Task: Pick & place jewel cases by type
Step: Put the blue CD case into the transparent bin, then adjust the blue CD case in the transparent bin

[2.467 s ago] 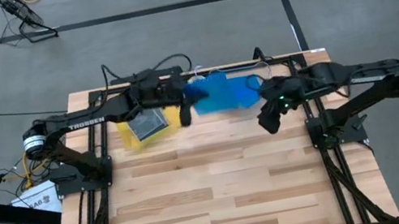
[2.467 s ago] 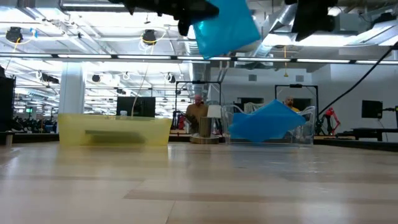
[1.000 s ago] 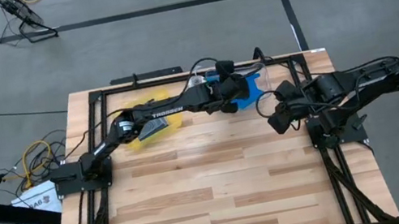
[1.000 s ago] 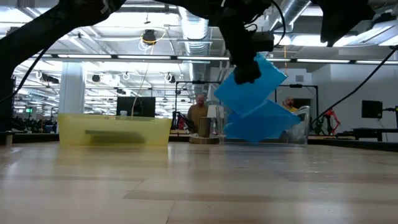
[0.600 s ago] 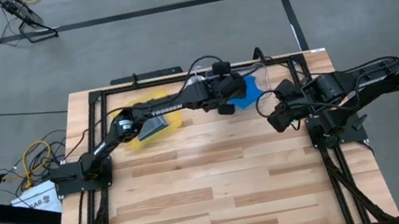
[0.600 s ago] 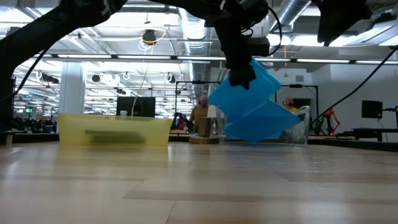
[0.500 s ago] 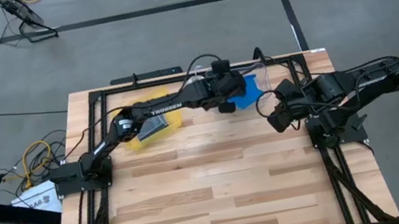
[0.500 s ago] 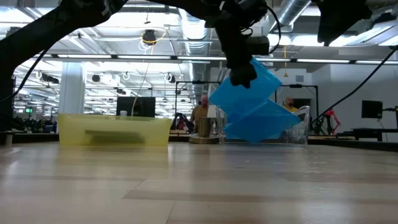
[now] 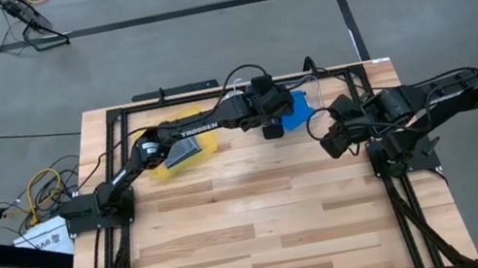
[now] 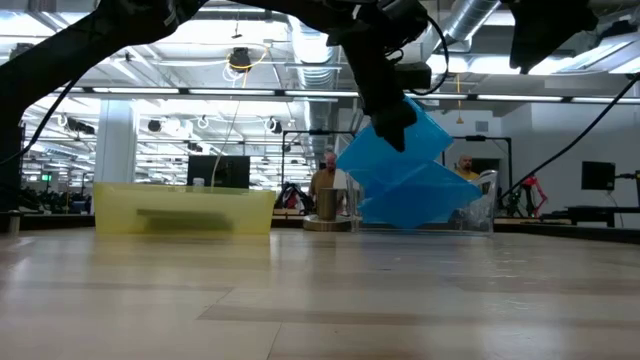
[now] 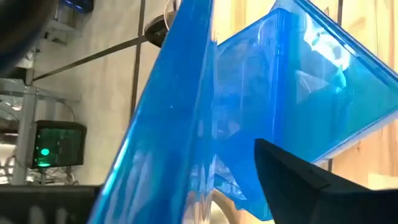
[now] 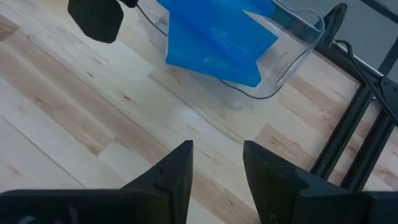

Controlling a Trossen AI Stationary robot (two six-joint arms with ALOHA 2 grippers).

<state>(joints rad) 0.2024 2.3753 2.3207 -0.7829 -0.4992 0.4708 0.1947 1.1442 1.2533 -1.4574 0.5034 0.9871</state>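
Observation:
My left gripper (image 10: 392,120) reaches over the clear tub (image 10: 488,205) at the table's far side, its fingers open around a blue jewel case (image 10: 400,150). That case tilts and rests on another blue jewel case (image 10: 420,200) lying in the tub. In the left wrist view the tilted case (image 11: 174,124) shows edge-on. A clear-grey jewel case (image 9: 184,148) lies in the yellow tray (image 9: 160,163) at the far left. My right gripper (image 12: 217,168) hangs open and empty above the table, on the near side of the tub. My left gripper's fingers stand on either side of the tilted blue case's upper edge (image 11: 186,74), coming at it slanting down from the table's left. One finger (image 11: 298,180) shows apart from the case. The case hides the other finger, so I cannot tell whether it touches.
A black frame (image 12: 348,143) runs along the table's edges and beside the tub. The near half of the wooden table (image 9: 267,237) is bare boards. People and shelving show in the room behind the table in the low view.
My left gripper has rolled and tipped further down over the tub, moving lower and toward the table's right. The blue case between its fingers has sunk a lot, tipped toward the table's left, and now lies against the case in the tub.

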